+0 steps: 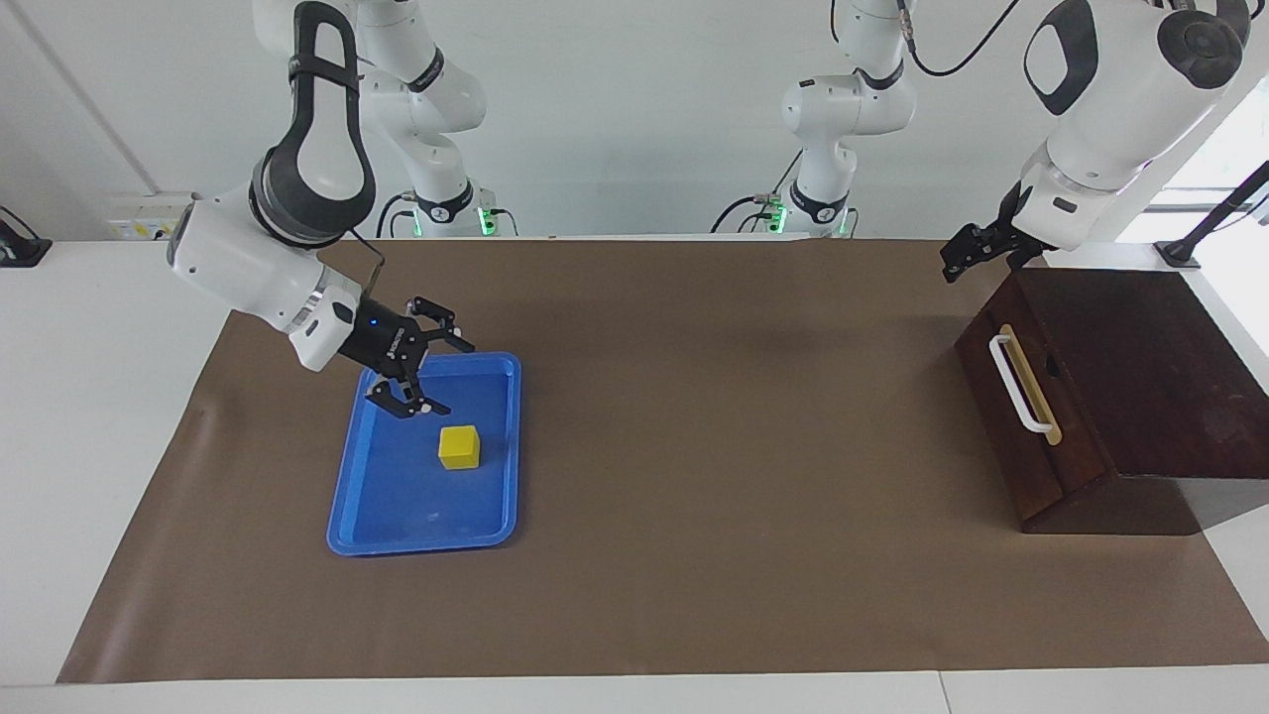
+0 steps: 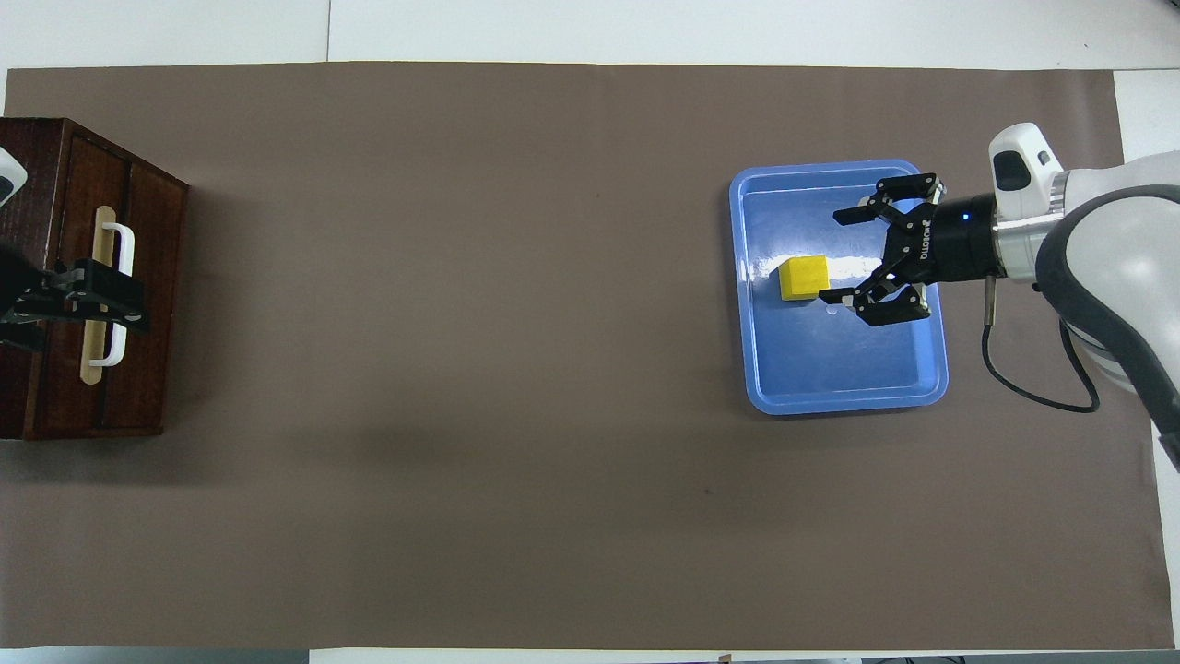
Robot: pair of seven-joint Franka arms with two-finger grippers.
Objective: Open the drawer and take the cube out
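Observation:
The yellow cube (image 1: pixel 459 446) (image 2: pixel 804 278) lies in a blue tray (image 1: pixel 397 516) (image 2: pixel 830 387) toward the right arm's end of the table. My right gripper (image 1: pixel 451 377) (image 2: pixel 832 257) is open and empty, well above the tray and the cube, not touching either. The drawer (image 1: pixel 1011 436) (image 2: pixel 147 277) is shut in the dark cabinet (image 1: pixel 1140 367) (image 2: pixel 37 148) at the left arm's end, with its white handle (image 1: pixel 1016 382) (image 2: pixel 120 277) showing. My left gripper (image 1: pixel 967 253) (image 2: pixel 83 300) hangs in the air above the cabinet's upper front edge, apart from the handle.
A brown mat (image 1: pixel 694 446) (image 2: pixel 461 369) covers most of the white table. The tray and the cabinet stand on it at its two ends.

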